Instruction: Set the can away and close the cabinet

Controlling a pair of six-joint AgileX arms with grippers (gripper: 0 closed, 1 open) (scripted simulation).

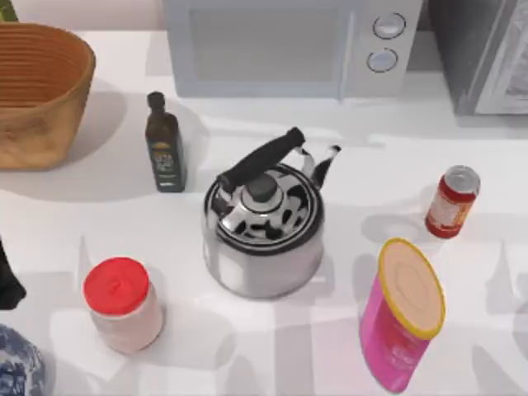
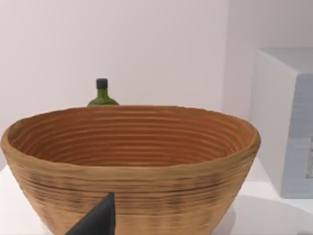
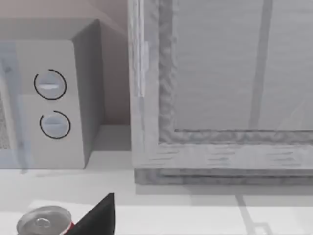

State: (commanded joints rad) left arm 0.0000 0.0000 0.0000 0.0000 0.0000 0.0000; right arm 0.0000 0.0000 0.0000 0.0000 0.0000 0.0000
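Observation:
The can [image 1: 452, 202], small and red with a silver top and pale label, stands upright on the right side of the table. Its silver top [image 3: 41, 223] also shows in the right wrist view, just beside a dark part of my right gripper [image 3: 98, 219]. The grey cabinet [image 1: 487, 58] stands at the back right corner, beyond the can, and its front [image 3: 220, 88] faces the right wrist camera. Whether its door is open I cannot tell. A dark part of my left gripper [image 1: 7, 280] sits at the table's left edge, and it [image 2: 98, 220] faces the wicker basket [image 2: 129, 161].
A steel kettle [image 1: 262, 227] stands mid-table. A pink canister [image 1: 404, 318] is in front of the can. A red-lidded jar [image 1: 122, 304] and a blue-and-white vessel [image 1: 16, 363] are front left. A green bottle [image 1: 165, 144] and a microwave [image 1: 289, 45] stand farther back.

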